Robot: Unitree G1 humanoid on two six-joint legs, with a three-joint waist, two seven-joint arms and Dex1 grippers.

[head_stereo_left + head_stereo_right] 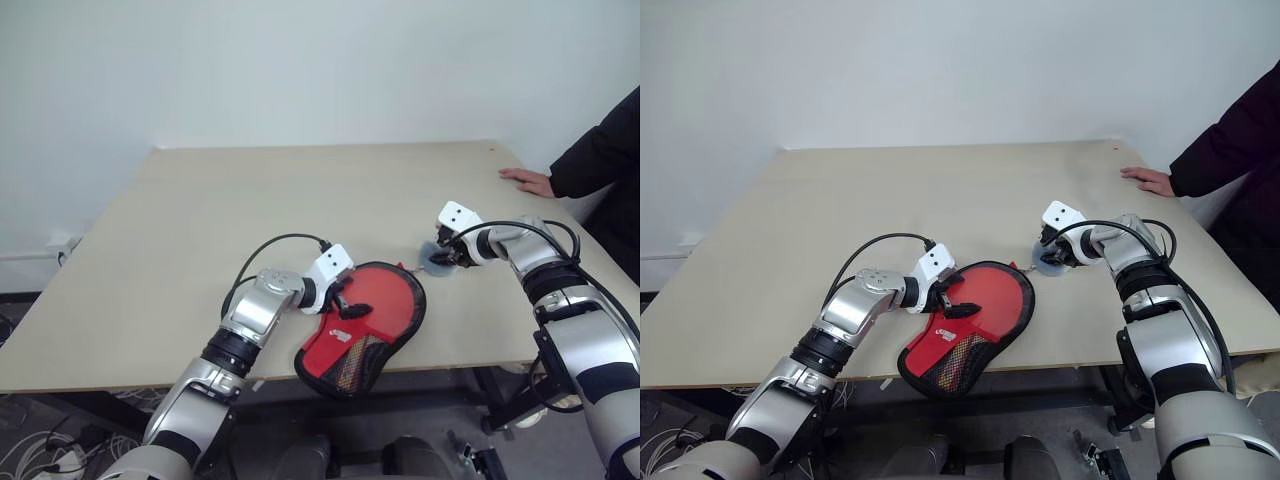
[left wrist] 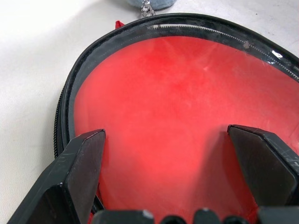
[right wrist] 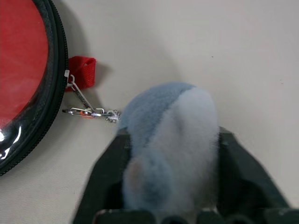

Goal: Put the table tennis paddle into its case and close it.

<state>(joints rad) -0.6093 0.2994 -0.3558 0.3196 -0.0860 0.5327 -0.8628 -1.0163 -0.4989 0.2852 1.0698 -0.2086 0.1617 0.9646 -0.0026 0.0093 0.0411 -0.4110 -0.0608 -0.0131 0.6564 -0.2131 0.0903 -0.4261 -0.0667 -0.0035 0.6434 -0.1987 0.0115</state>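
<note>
The case (image 1: 372, 322) lies flat near the table's front edge, clear side up with black zip edging and a mesh part toward me. Red shows through the clear side (image 2: 177, 102); I cannot tell the table tennis paddle apart from the lining. My left gripper (image 1: 350, 306) rests over the case's near-left part, open, both black fingertips over the red face. A short chain (image 3: 88, 111) by a red tab (image 3: 81, 72) links the case's far end to a small grey-white plush ball (image 3: 168, 140). My right gripper (image 3: 170, 135) is closing on that ball.
The light wooden table (image 1: 250, 200) stretches back to a white wall. A person's hand (image 1: 528, 180) in a dark sleeve rests on the table's far right edge. Cables lie on the floor at the left.
</note>
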